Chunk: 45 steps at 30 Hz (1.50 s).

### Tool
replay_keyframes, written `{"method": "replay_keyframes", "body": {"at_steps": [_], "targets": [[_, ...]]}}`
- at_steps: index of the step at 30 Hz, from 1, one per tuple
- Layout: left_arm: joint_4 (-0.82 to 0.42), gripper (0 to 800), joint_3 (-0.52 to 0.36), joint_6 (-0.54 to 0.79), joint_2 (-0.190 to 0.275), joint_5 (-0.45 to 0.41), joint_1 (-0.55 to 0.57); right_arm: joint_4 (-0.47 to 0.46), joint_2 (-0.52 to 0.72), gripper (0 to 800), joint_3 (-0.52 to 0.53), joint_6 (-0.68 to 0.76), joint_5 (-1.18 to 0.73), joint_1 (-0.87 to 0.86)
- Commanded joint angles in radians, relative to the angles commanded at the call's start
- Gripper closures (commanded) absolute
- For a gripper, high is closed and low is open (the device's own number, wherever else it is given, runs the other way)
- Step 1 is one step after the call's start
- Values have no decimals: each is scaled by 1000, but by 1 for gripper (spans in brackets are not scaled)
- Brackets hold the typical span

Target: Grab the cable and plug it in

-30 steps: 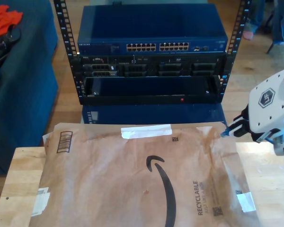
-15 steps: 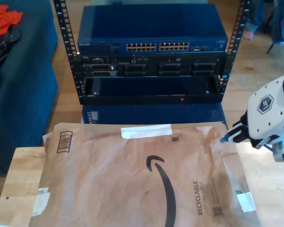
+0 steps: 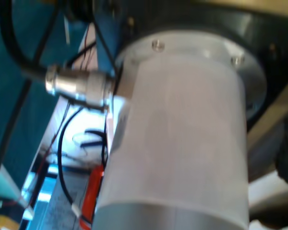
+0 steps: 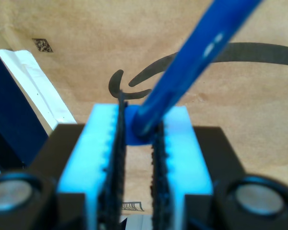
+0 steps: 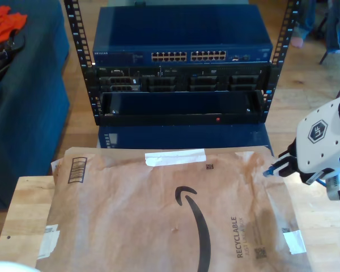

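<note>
Gripping the cable (image 4: 192,57) between its blue pads (image 4: 89,158), your second tool (image 5: 273,168) hovers over the envelope (image 5: 158,215) at the exterior view's right; your first tool's state can't be told.

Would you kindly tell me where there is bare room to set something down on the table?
The paper mailer covers most of the wooden table. Bare wood remains as a strip along the exterior view's left edge and a patch at its right, but my second gripper, shut on the cable, crowds that right patch.
</note>
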<state>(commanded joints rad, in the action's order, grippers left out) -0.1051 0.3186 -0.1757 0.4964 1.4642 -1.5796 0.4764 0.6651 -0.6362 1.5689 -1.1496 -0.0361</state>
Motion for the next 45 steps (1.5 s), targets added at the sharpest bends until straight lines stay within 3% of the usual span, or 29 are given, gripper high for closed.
{"method": "replay_keyframes", "body": {"at_steps": [5,12,14,17,18,29,35,45], "targets": [[0,0,-52,0,64,-87,-11,0,3,798,9,2,0,0],[-3,0,-146,60,61,-233,-60,3,15,798,17,-6,23,0],[3,0,-169,94,60,-296,-84,2,18,798,25,-11,31,-2],[3,0,-253,109,55,-468,-104,3,17,798,41,-55,84,-5],[5,0,-252,107,52,-480,-110,5,15,798,41,-64,118,-6],[5,0,-250,110,48,-474,-117,-8,6,799,52,-74,466,20],[5,0,-250,110,48,-474,-117,-127,15,800,89,-83,474,29],[3,0,-250,112,48,-474,-117,-163,41,800,109,-175,545,75]]}}
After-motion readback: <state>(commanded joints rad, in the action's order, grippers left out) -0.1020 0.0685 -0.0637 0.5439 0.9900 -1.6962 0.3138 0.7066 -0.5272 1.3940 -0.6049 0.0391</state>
